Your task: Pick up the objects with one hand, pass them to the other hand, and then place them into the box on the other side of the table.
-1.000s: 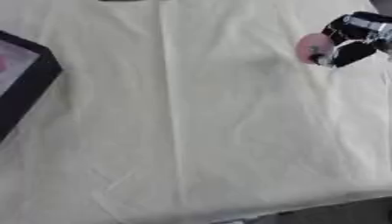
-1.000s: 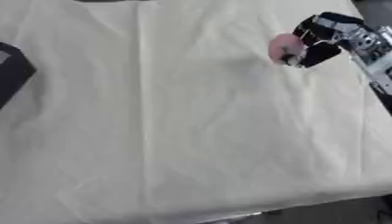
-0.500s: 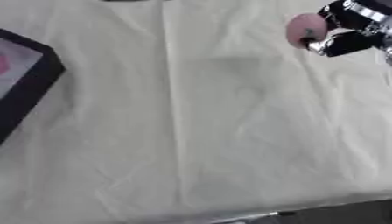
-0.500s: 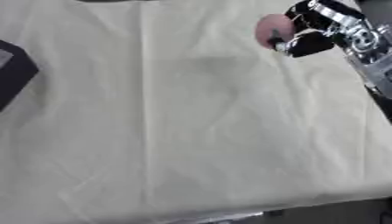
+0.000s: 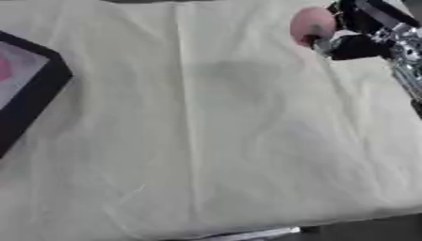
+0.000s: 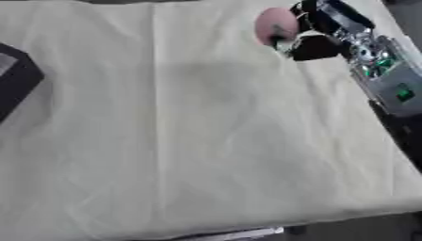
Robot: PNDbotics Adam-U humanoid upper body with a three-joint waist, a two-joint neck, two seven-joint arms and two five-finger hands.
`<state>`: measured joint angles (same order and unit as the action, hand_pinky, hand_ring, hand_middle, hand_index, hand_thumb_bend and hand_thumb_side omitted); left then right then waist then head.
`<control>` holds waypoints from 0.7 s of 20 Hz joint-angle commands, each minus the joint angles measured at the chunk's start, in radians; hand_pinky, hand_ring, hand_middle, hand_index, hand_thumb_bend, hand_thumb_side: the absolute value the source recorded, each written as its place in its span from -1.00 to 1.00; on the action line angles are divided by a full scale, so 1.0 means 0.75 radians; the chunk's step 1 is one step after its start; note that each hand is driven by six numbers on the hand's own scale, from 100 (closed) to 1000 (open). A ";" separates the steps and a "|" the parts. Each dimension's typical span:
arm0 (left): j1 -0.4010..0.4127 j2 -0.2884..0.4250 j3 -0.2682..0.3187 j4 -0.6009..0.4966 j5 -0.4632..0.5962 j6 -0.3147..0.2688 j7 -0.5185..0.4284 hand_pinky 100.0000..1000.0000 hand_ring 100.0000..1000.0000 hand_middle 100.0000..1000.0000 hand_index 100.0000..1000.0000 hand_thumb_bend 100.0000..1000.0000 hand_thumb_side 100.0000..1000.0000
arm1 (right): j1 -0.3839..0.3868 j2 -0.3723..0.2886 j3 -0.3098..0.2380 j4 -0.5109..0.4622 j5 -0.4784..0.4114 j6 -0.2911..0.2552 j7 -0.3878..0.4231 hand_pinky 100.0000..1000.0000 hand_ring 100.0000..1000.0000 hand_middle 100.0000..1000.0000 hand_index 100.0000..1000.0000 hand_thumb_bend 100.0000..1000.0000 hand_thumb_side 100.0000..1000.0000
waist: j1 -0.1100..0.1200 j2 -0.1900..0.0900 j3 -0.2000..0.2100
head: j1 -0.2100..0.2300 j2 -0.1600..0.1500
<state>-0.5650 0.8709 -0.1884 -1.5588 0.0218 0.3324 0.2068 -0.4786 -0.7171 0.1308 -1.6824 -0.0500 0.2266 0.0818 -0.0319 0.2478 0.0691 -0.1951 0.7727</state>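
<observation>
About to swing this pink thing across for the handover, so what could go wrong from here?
1. The right hand holds the pink object by one side, most of it sticking out past the fingers; it may slip during the swing.
2. The left hand shows in neither view, so the handover has no visible receiver yet.
3. The box sits at the far left edge, partly cut off; a drop midway would land on the cloth.

Matt cream cloth (image 5: pixel 214 141), softly creased, covers the table. The box (image 5: pixel 33 101) has a matt black rim. The right hand (image 6: pixel 317 35) looks like black plastic with shiny silver metal. The pink object (image 5: pixel 312 22) looks smooth and matt.
</observation>
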 commanded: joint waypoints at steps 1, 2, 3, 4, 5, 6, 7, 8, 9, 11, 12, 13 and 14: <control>-0.036 0.058 0.017 -0.050 0.016 -0.001 0.002 0.56 0.22 0.24 0.40 -0.35 -0.14 | -0.031 0.018 0.005 -0.007 -0.015 -0.016 -0.032 0.54 0.23 0.18 0.03 -0.69 -1.00 | 0.021 -0.054 0.003 | -0.001 -0.004; -0.042 0.059 0.014 -0.058 0.019 -0.001 -0.001 0.56 0.22 0.24 0.40 -0.35 -0.14 | -0.035 0.029 0.011 -0.003 -0.021 -0.025 -0.037 0.54 0.23 0.18 0.03 -0.70 -1.00 | 0.021 -0.055 0.004 | -0.001 -0.004; -0.051 0.061 0.010 -0.066 0.021 0.001 -0.007 0.56 0.22 0.24 0.40 -0.35 -0.14 | -0.040 0.041 0.019 0.002 -0.027 -0.032 -0.041 0.54 0.23 0.18 0.03 -0.70 -1.00 | 0.022 -0.057 0.004 | -0.002 -0.004; -0.060 0.063 0.006 -0.071 0.023 0.003 -0.012 0.56 0.22 0.24 0.40 -0.36 -0.14 | -0.046 0.052 0.027 0.007 -0.028 -0.037 -0.045 0.54 0.23 0.18 0.03 -0.69 -1.00 | 0.022 -0.058 0.005 | -0.002 -0.004; -0.068 0.064 0.003 -0.075 0.024 0.005 -0.017 0.56 0.22 0.24 0.40 -0.36 -0.14 | -0.051 0.064 0.035 0.011 -0.025 -0.041 -0.048 0.54 0.23 0.18 0.03 -0.70 -1.00 | 0.022 -0.060 0.005 | -0.003 -0.004; -0.075 0.065 0.000 -0.078 0.025 0.007 -0.021 0.56 0.22 0.24 0.40 -0.36 -0.14 | -0.056 0.073 0.042 0.015 -0.022 -0.044 -0.051 0.54 0.23 0.18 0.03 -0.70 -1.00 | 0.022 -0.061 0.005 | -0.004 -0.004; -0.081 0.067 -0.003 -0.081 0.025 0.008 -0.025 0.56 0.22 0.24 0.40 -0.36 -0.14 | -0.062 0.084 0.050 0.017 -0.021 -0.048 -0.056 0.53 0.23 0.18 0.04 -0.70 -1.00 | 0.022 -0.062 0.006 | -0.004 -0.004; -0.086 0.068 -0.005 -0.083 0.024 0.009 -0.029 0.56 0.22 0.24 0.40 -0.36 -0.14 | -0.067 0.095 0.057 0.020 -0.021 -0.051 -0.063 0.53 0.23 0.18 0.04 -0.71 -1.00 | 0.022 -0.063 0.006 | -0.005 -0.004; -0.091 0.069 -0.007 -0.085 0.024 0.009 -0.032 0.56 0.22 0.24 0.40 -0.36 -0.14 | -0.072 0.104 0.064 0.022 -0.022 -0.055 -0.072 0.53 0.23 0.18 0.04 -0.71 -1.00 | 0.023 -0.063 0.007 | -0.006 -0.004; -0.098 0.071 -0.008 -0.088 0.023 0.009 -0.036 0.56 0.22 0.24 0.40 -0.36 -0.14 | -0.081 0.121 0.078 0.028 -0.026 -0.061 -0.090 0.53 0.23 0.18 0.04 -0.72 -1.00 | 0.024 -0.064 0.009 | -0.008 -0.004; -0.100 0.072 -0.009 -0.090 0.022 0.009 -0.038 0.56 0.22 0.24 0.40 -0.36 -0.14 | -0.085 0.129 0.084 0.031 -0.029 -0.064 -0.098 0.53 0.23 0.18 0.04 -0.61 -1.00 | 0.024 -0.064 0.010 | -0.009 -0.004; -0.103 0.074 -0.010 -0.093 0.022 0.009 -0.040 0.56 0.22 0.24 0.40 -0.36 -0.14 | -0.089 0.135 0.091 0.032 -0.032 -0.066 -0.104 0.53 0.23 0.19 0.04 -0.72 -1.00 | 0.024 -0.065 0.011 | -0.010 -0.004; -0.107 0.074 -0.011 -0.095 0.022 0.009 -0.042 0.56 0.22 0.24 0.40 -0.36 -0.15 | -0.092 0.140 0.097 0.033 -0.033 -0.068 -0.109 0.53 0.23 0.19 0.04 -0.73 -1.00 | 0.024 -0.065 0.012 | -0.011 -0.004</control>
<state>-0.6268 0.8869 -0.2046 -1.6127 0.0350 0.3401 0.1795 -0.5296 -0.5991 0.2065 -1.6508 -0.0678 0.1784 0.0094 -0.0306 0.2388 0.0768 -0.1991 0.7727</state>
